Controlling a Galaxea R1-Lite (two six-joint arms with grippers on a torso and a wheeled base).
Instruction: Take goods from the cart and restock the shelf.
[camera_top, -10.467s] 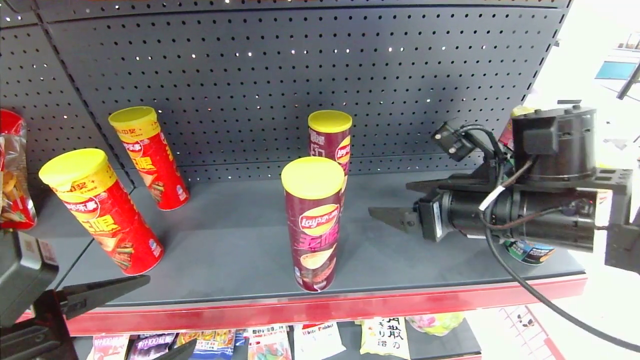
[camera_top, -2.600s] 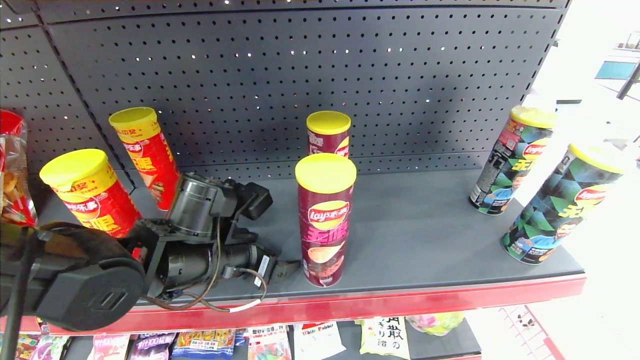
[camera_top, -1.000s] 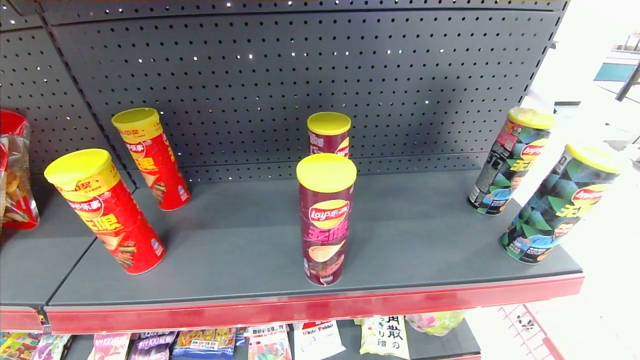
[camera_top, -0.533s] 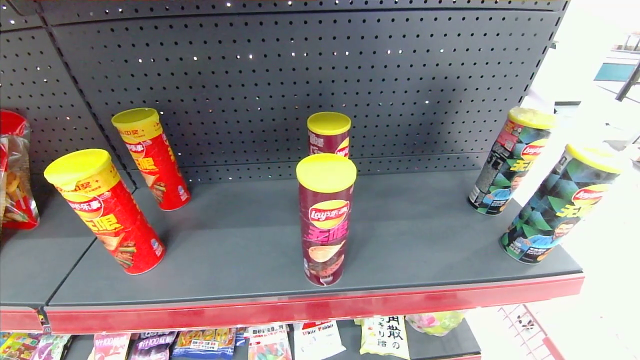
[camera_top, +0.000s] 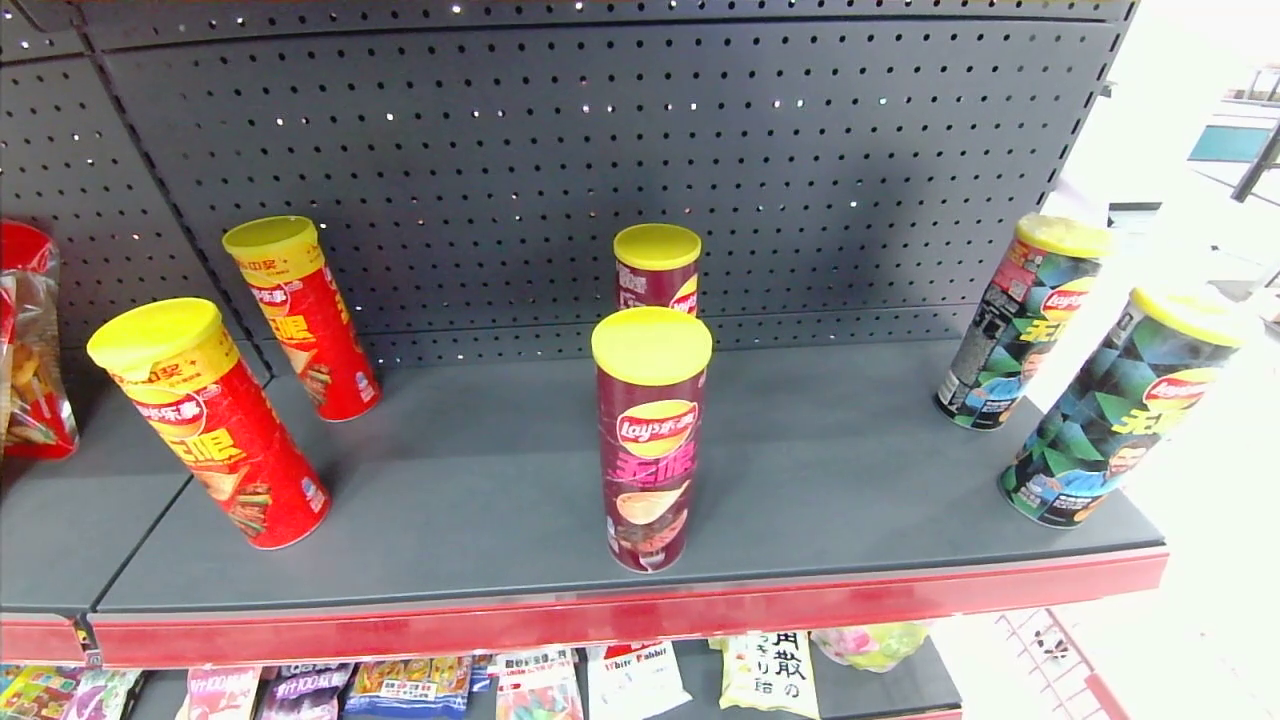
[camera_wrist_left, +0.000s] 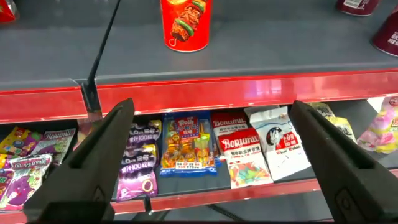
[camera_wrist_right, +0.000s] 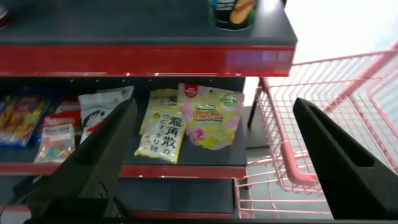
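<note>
goods: six tall chip cans with yellow lids, all upright on the upper shelf.
- front maroon can: middle of the shelf, near the front edge.
- rear maroon can: right behind it, close to the pegboard back.
- front red can: left part, near the front.
- rear red can: behind it, farther in, close to the pegboard.
- rear dark can and front dark can: right end, the front one near the corner.
- the three pairs stand well apart from one another.

cart: pink wire, on the floor just past the right end of the shelving.

left gripper: jaws wide apart, holding nothing, facing the shelf's red front rail and the lower tier, below the front red can.

right gripper: jaws wide apart, holding nothing, facing the lower tier at the right end, below the front dark can, with the cart beside it.

other stock: snack bags in a row on the lower tier; one red bag on the neighbouring shelf at the far left.
</note>
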